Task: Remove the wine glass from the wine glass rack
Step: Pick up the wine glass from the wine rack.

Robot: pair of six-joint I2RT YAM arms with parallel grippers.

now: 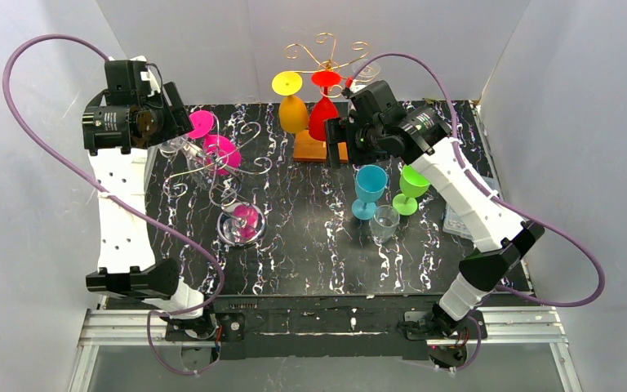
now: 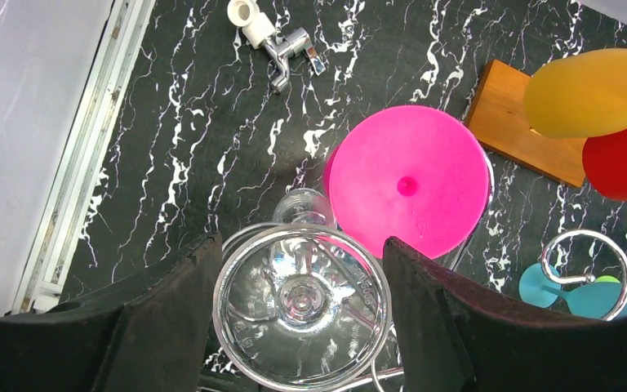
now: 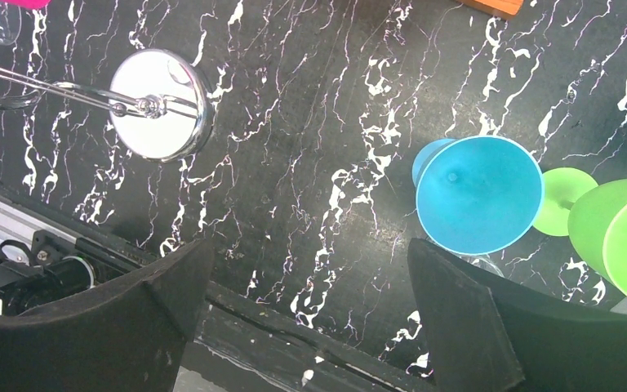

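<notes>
- My left pincer [image 2: 300, 249] is partly open, its 2 fingers pressed against opposite edges of the clear wine glass [image 2: 302, 314], gripping its round foot.
- That glass sits foot-up at the silver wire rack [image 1: 229, 194], at the far left of the bench [image 2: 212, 122], just beside a pink glass [image 2: 408, 180].
- My right pincer [image 3: 310, 278] is spread wide and holds nothing; it hangs above the bench, near a blue glass [image 3: 478, 192] and a green glass [image 3: 620, 237].

Blk marble-look tabletop [image 1: 318, 253], white veins; plain gray walls [image 1: 16, 269] around.
</notes>
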